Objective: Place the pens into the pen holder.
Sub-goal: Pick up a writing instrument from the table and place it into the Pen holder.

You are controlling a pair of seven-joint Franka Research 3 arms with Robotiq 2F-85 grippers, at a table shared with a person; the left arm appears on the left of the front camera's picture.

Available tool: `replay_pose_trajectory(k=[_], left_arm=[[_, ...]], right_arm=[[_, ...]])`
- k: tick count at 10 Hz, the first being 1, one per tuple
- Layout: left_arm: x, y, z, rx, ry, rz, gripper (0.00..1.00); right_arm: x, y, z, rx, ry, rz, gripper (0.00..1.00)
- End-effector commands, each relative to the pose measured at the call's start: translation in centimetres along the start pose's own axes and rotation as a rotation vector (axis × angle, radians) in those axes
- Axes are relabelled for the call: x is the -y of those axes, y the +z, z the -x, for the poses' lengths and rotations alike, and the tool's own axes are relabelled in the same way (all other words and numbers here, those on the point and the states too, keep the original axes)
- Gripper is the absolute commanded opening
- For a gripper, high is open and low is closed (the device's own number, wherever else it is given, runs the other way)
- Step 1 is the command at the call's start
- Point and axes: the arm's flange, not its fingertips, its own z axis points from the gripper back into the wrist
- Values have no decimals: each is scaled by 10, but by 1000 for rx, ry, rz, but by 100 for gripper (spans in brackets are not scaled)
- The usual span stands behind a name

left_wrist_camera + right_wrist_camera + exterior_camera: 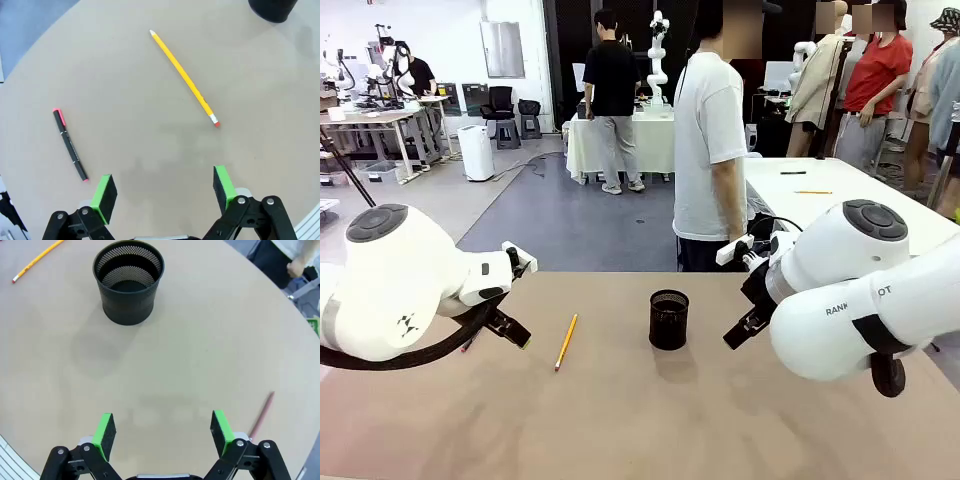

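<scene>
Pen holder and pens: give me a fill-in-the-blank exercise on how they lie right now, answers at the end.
1. The pen holder stands upright on the table and is ____ inside.
2. In the front view the pencil lies to the ____ of the pen holder.
3. The pen with the pink end has a ____ body.
4. The jaws of both arms stand ____.
Missing words: empty; left; black; open.

Bright, even overhead light; a soft shadow lies beside the pen holder (129,285) on the tabletop (175,365). Wrist views bow at the edges; focus sharp.
</scene>
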Motion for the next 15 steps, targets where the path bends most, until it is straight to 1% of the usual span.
replay_pose_trajectory(k=[1,15], left_arm=[[0,0,0,0,0,0,100],[0,0,0,0,0,0,100]], right_arm=[[0,0,0,0,0,0,100],[0,0,0,0,0,0,100]])
